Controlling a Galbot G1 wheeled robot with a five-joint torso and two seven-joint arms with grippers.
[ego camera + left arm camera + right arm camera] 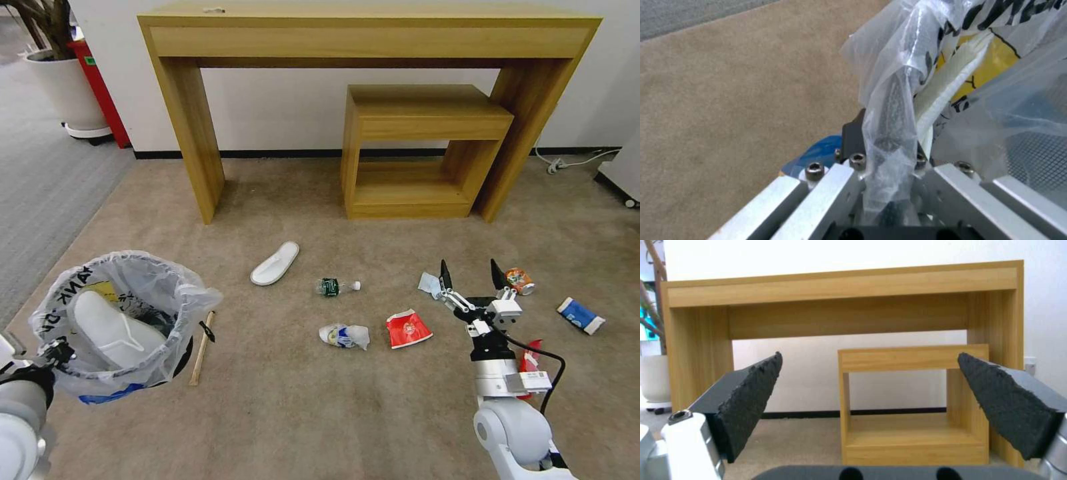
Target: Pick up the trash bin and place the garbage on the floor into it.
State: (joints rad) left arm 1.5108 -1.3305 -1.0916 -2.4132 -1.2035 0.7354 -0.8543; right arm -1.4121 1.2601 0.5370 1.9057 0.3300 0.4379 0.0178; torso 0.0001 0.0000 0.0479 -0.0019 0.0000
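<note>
The trash bin (120, 320), black with a crinkly lettered bag, hangs low over the floor (287, 400) at the left. My left gripper (57, 350) is shut on its near rim (896, 100). One white slipper (113, 330) lies inside it. On the carpet lies the garbage: a second slipper (275, 263), a bottle (337, 287), a crushed bottle (344, 335), a red wrapper (408, 329), pale-blue tissue (430, 283), an orange can (519, 280), a blue-white packet (581, 315) and a wooden stick (202, 347). My right gripper (470, 267) is open and holds nothing, raised between tissue and can, its pads (751, 396) wide apart.
A wooden desk (367, 33) stands against the wall with a smaller wooden table (420, 153) under it. A white planter (67, 87) sits on grey carpet (40, 173) at the far left. A cable (573, 160) lies at the right wall. Another red wrapper (530, 360) lies beside my right arm.
</note>
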